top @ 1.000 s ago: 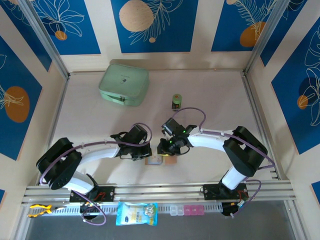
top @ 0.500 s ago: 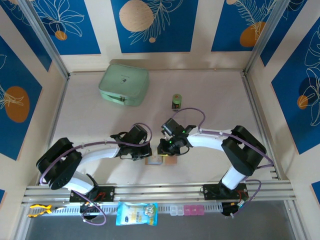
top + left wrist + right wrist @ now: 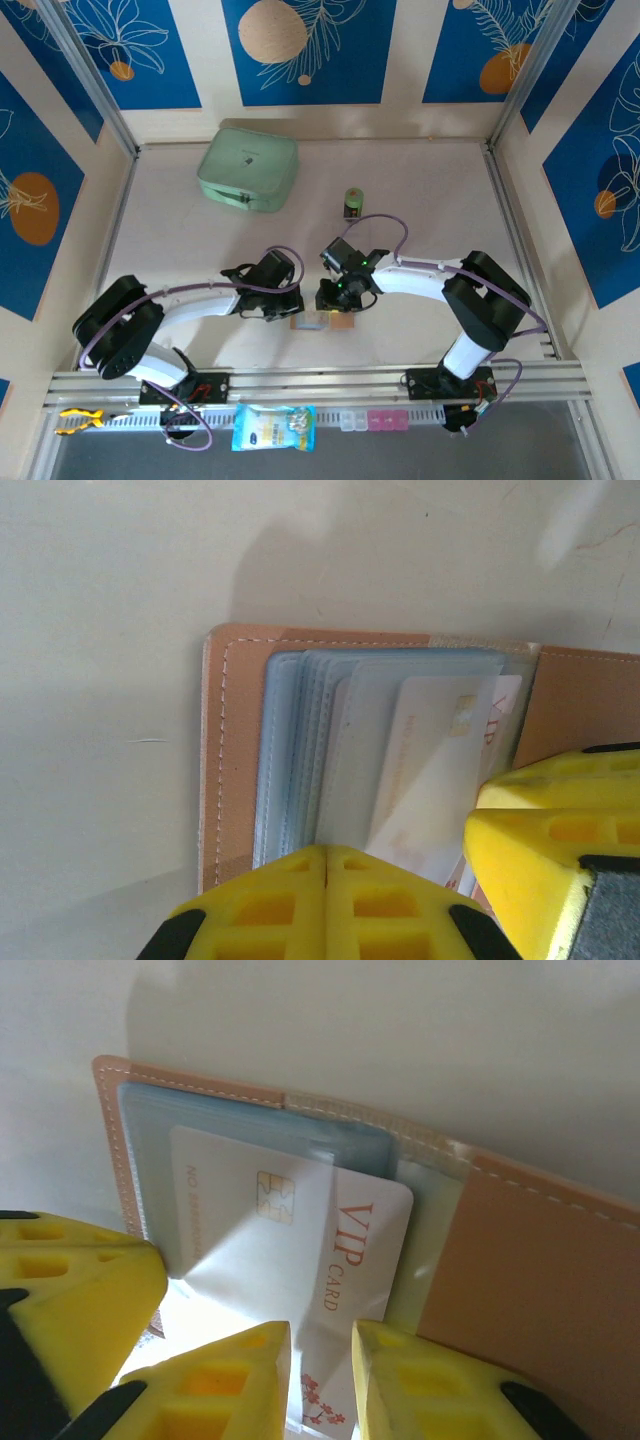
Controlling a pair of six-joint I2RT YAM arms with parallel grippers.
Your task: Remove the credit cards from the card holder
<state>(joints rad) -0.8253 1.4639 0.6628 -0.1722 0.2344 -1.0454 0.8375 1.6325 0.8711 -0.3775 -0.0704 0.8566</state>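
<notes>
Room on the pale matte table [image 3: 430, 200] is widest over the far half. A big mint-green rounded case [image 3: 248, 170] sits far left and a small green-and-black cylinder [image 3: 353, 203] near centre, well apart from each other and from the work spot. Both arms crowd the near-centre strip, wrists almost meeting over the small flat pinkish-brown leather-like bifold card holder [image 3: 322, 322]. It lies open near the table's front edge, not far from the metal rail [image 3: 320, 385], so spare room is tight on that side. The holder has pale stitching along its rim and rounded corners, w/ a fanned stack of pale grey-blue clear plastic sleeves [image 3: 290, 750] inside. A thin white plastic credit card [image 3: 300, 1230] w/ rounded corners sticks part-way out of the sleeves toward the bare leather half. It carries a gold chip, orange-red print reading "VIP CARD", a line starting "NO" along one edge (rest too faint to read) and a red blossom motif at one corner. The left gripper [image 3: 325, 880] has its yellow ribbed fingers pressed tight together, tips at the sleeves' edge. The right gripper [image 3: 320, 1355] has its yellow fingers a narrow gap apart, straddling the card's exposed end. The card shows flat through that gap, so prob. not pinched, though whether the tips touch it I cannot tell.
</notes>
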